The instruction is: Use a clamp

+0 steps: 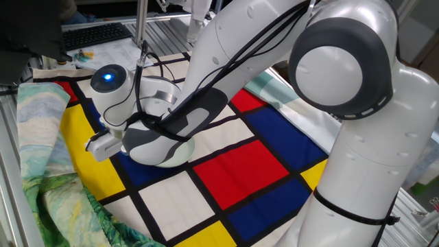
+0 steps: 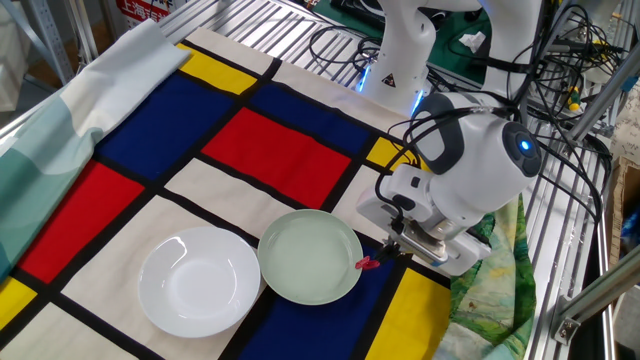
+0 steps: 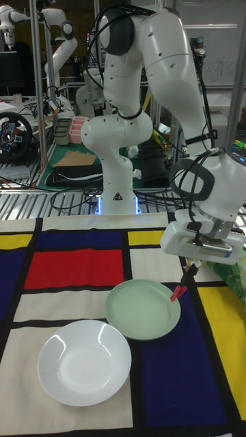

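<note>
The clamp (image 2: 367, 264) is a tiny red-pink clip at the right rim of the pale green bowl (image 2: 305, 258). My gripper (image 2: 384, 256) comes down from the right, its black fingers shut on the clamp's outer end. The tall fixed view shows the same: the clamp (image 3: 178, 293) touches the green bowl's rim (image 3: 142, 311), and the gripper (image 3: 186, 279) is just above and right of it. I cannot tell whether the clamp bites the rim or only rests on it. In one fixed view the arm hides the gripper and the clamp.
A white bowl (image 2: 197, 281) sits just left of the green one, almost touching it. A checkered cloth (image 2: 270, 150) in red, blue, yellow and white covers the table. Crumpled green fabric (image 2: 487, 275) lies at the right edge. The robot base (image 3: 117, 191) and cables stand at the back.
</note>
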`<state>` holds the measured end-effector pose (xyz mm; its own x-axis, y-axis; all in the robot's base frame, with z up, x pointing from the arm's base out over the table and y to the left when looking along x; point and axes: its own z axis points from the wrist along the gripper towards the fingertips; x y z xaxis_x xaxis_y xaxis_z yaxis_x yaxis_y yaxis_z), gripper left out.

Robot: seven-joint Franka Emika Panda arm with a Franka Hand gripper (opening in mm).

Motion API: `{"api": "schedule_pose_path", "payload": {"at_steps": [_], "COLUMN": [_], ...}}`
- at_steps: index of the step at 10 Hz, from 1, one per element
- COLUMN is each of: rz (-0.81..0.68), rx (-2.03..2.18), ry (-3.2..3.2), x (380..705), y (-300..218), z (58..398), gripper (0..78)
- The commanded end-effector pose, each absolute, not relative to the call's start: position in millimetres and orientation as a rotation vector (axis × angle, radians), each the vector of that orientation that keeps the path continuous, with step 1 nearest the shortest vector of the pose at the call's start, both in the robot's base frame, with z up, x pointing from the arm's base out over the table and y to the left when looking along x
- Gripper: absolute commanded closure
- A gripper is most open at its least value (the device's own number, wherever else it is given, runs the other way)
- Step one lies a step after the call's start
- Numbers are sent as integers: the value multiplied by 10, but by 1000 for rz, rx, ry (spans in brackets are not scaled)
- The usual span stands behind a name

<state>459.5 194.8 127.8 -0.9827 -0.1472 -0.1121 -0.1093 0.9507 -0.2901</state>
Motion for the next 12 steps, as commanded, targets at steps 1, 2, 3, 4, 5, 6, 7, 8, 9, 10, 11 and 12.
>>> {"api": "schedule_pose_path", "payload": {"at_steps": [1,2,3,4,5,6,7,8,9,10,11,12], "rz": [-433,-433,-433,-433,-433,-433,-433,-433,-433,-433,-433,-443], "rx": [-203,-203,-203,-203,-203,-203,-203,-203,-203,-203,-203,-209], "ry": [2969,2969,2969,2969,2969,2969,2969,2969,2969,2969,2969,2961], "x": [4603,4603,4603,4603,4603,4603,4603,4603,4603,4603,4603,4638], "y": [1951,1951,1951,1951,1951,1951,1951,1951,1951,1951,1951,2010], "z": [1288,1288,1288,1288,1288,1288,1288,1288,1288,1288,1288,1169], "gripper": [1,1,1,1,1,1,1,1,1,1,1,1]}}
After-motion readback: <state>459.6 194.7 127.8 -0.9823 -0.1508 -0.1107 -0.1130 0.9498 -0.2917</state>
